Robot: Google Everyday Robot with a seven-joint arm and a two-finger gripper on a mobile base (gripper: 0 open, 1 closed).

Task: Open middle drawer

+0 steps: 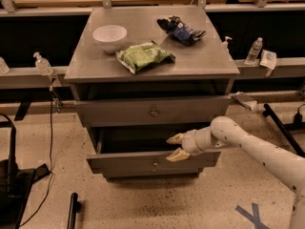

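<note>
Three items lie on the worktop [205, 61]: white bowl [109, 35], green bag [144, 56], dark bag [181, 30]. Middle drawer [128, 163], at 6 o'clock, stands pulled out. Tool [175, 147], fingers spread and gripping nothing, sits at its front's upper edge.

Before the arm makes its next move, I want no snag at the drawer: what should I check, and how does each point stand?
1. The middle grey drawer with the small round knob is pulled out: ok, its dark inside shows behind the front.
2. The gripper is open: ok, its fingers are spread at the front's upper edge, right of the knob.
3. The gripper is free of the drawer front: cannot tell.
4. The white bowl, green bag and dark blue bag rest on the grey cabinet top, apart from the white arm: ok.
</note>
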